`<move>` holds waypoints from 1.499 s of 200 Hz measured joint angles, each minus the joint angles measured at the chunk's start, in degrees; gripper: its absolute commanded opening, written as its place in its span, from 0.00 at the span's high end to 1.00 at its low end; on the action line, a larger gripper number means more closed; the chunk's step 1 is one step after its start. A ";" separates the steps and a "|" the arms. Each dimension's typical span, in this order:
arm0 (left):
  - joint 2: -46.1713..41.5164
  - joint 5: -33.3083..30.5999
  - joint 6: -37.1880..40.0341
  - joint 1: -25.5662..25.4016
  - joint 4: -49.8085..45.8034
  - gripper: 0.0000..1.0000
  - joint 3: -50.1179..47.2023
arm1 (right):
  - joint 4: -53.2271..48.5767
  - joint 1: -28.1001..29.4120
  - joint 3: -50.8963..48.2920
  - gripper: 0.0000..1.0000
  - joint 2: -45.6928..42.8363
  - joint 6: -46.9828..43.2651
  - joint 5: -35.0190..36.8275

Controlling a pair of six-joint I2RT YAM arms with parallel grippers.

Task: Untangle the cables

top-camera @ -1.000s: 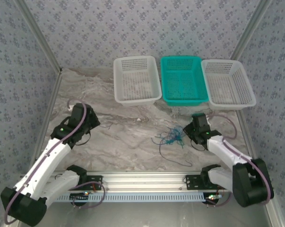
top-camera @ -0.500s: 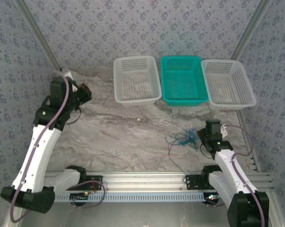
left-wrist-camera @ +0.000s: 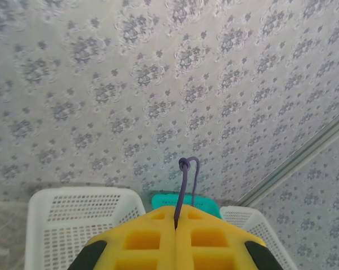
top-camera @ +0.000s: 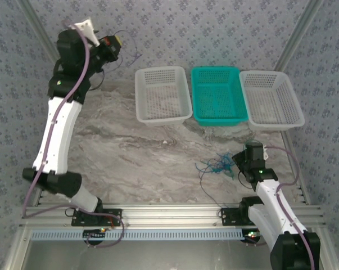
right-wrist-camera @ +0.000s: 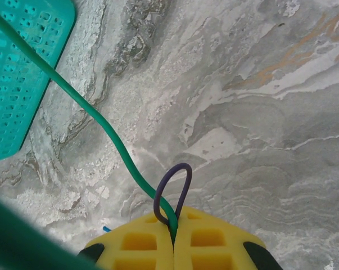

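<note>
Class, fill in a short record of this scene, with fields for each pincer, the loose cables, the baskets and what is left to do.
Left pincer: shut on a purple cable, held high near the back wall
Right pincer: shut on a green cable and a purple loop, low over the table
Cable wad: blue, teal and dark strands bunched on the table beside the right pincer
Baskets: left white basket, teal basket, right white basket, in a row at the back
Status: wad not yet untangled
</note>
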 measured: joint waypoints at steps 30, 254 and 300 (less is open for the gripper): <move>11.93 2.10 1.18 -0.81 0.02 1.00 8.39 | 0.17 0.00 0.00 1.00 -0.26 -0.94 -1.22; 14.49 -7.17 4.79 -7.06 1.49 0.26 -17.70 | -3.74 0.68 3.80 1.00 -2.14 -0.92 -4.07; -7.69 -1.38 4.98 -12.09 10.86 0.19 -31.63 | -6.21 4.70 13.42 1.00 -5.84 1.46 -6.27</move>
